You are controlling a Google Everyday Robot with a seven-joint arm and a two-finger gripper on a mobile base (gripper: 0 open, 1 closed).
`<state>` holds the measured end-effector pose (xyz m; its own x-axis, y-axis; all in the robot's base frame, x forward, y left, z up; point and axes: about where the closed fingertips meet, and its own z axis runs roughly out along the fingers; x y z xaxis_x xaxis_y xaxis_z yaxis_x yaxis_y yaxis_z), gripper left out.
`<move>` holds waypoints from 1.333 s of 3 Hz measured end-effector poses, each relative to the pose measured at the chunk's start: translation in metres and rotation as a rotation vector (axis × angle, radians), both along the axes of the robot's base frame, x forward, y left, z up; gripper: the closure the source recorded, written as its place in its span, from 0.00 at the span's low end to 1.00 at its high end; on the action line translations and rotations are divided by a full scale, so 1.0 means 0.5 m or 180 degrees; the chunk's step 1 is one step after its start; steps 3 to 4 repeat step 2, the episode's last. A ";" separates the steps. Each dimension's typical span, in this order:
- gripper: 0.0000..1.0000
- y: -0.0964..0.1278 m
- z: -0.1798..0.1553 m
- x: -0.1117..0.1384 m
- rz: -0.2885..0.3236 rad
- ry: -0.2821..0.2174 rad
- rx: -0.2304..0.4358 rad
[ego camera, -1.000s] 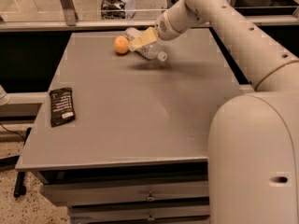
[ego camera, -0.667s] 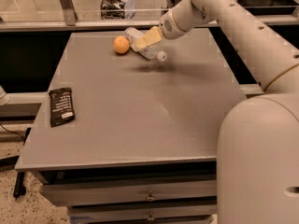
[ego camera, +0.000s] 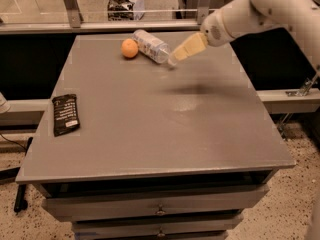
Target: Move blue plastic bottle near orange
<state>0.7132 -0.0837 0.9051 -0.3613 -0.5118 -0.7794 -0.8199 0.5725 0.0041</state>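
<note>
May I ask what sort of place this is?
Probably an office or lab: a grey table with drawers, a glass partition behind, seemingly a chair base beyond. The claw hangs over the table's far side.

**Even overhead light, soft shadows**

The grey table (ego camera: 150, 134) is lit evenly from above, neither dim nor harsh, with a faint pale sheen mid-top. The gripper (ego camera: 186, 48) hangs over the far right part, and its smudgy shadow (ego camera: 192, 90) falls on the tabletop nearer me. The floor (ego camera: 35, 4) beyond the glass is brightest. Both flanks of the table sit dark.
</note>
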 end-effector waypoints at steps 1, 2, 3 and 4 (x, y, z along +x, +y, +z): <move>0.00 -0.092 0.029 -0.083 0.0181 -0.0250 0.0132; 0.00 -0.242 0.049 -0.168 0.0165 -0.0541 0.0158; 0.00 -0.242 0.049 -0.168 0.0165 -0.0541 0.0158; 0.00 -0.242 0.049 -0.168 0.0165 -0.0541 0.0158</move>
